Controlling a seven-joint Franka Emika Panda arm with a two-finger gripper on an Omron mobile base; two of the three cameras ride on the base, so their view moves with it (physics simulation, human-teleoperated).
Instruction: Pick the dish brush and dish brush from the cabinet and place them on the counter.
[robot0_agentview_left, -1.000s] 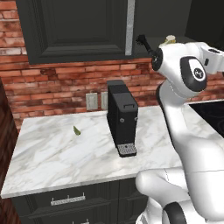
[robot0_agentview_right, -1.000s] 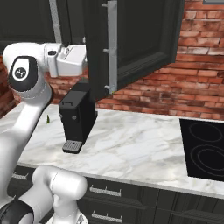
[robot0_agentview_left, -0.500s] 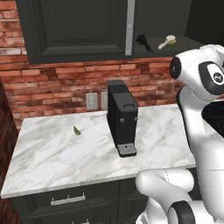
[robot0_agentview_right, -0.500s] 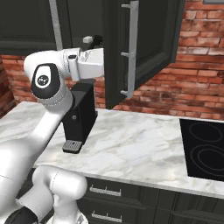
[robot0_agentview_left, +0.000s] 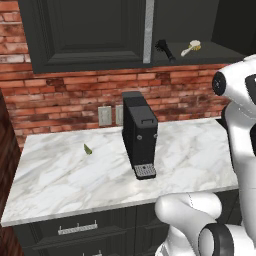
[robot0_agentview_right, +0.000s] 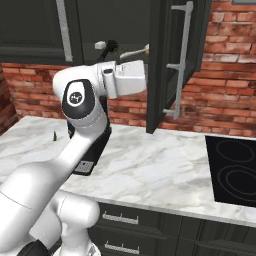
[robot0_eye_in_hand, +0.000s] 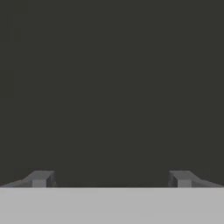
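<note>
**Pushing the cabinet door further open**

The cabinet (robot0_agentview_left: 90, 35) stands open above the counter (robot0_agentview_left: 195, 150). On its shelf lie the black dish brush (robot0_agentview_left: 164, 49) and cream dish brush (robot0_agentview_left: 191, 48). My pincer (robot0_eye_in_hand: 112, 178) gapes, empty; I should push the door wider before reaching.

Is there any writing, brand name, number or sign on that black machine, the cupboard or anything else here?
None can be read.
Coffee machine: plain black, no label.
Cabinet: plain doors.
Black brush and cream brush: no marks.
Wall outlet: blank.
Round mark on the arm's joint: too blurred to read.
</note>
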